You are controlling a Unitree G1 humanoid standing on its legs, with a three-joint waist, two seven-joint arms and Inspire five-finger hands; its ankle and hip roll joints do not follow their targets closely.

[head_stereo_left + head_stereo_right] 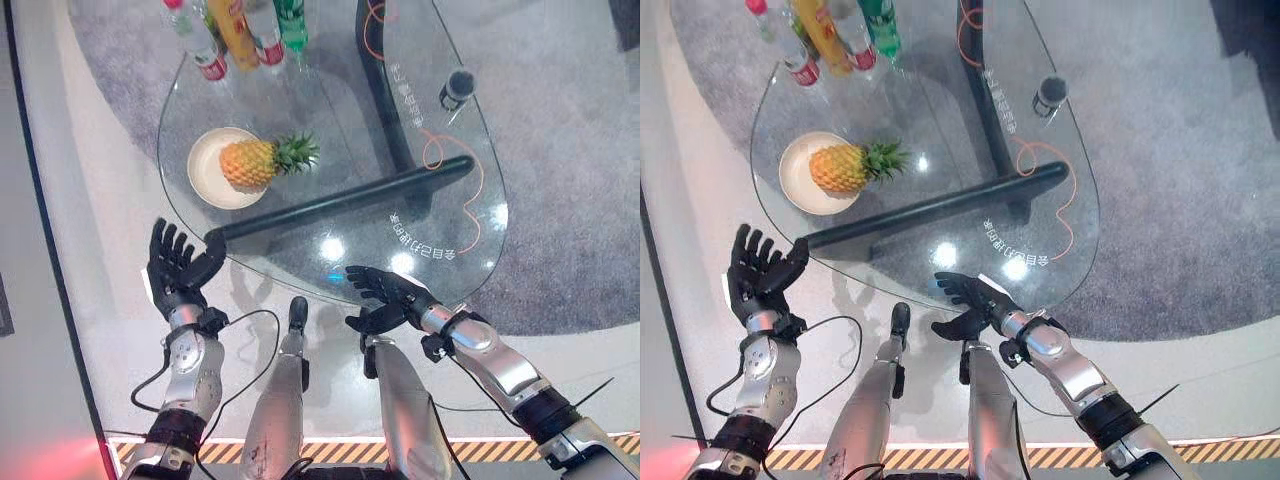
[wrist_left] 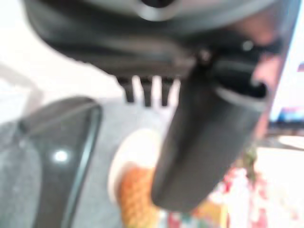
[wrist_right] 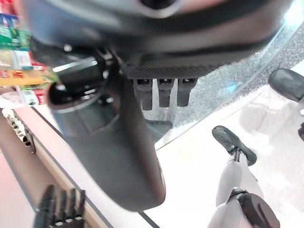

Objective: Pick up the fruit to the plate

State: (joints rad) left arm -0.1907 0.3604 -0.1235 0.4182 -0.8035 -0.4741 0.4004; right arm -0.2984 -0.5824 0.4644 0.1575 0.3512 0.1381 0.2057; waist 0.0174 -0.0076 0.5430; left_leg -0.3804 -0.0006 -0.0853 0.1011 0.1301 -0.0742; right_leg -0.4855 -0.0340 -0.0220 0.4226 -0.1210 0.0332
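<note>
1. Glass table (image 1: 440, 215), mid-frame: pineapple (image 1: 250, 162) already lay on the plate (image 1: 205, 170), upper left, long axis left-right, leaves pointing right.
2. Left hand (image 1: 172, 262), fingers spread, empty, sat nearer, below it.
3. Right hand (image 1: 385, 290), loose, empty, lower centre.

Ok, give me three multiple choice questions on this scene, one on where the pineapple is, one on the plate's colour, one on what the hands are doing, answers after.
1. Where is the pineapple?
A. On the plate
B. On the carpet
C. In the right hand

2. What colour is the plate?
A. Blue
B. Cream
C. Black

3. What state are the left hand and the right hand in?
A. Both open and holding nothing
B. Left shut on a bottle
C. Both gripping the plate

Answers:
1 A, the fruit lies on its side on the plate on the glass table.
2 B, its rim shows pale cream around the fruit.
3 A, both have spread fingers at the table's near edge, apart from the fruit.
</note>
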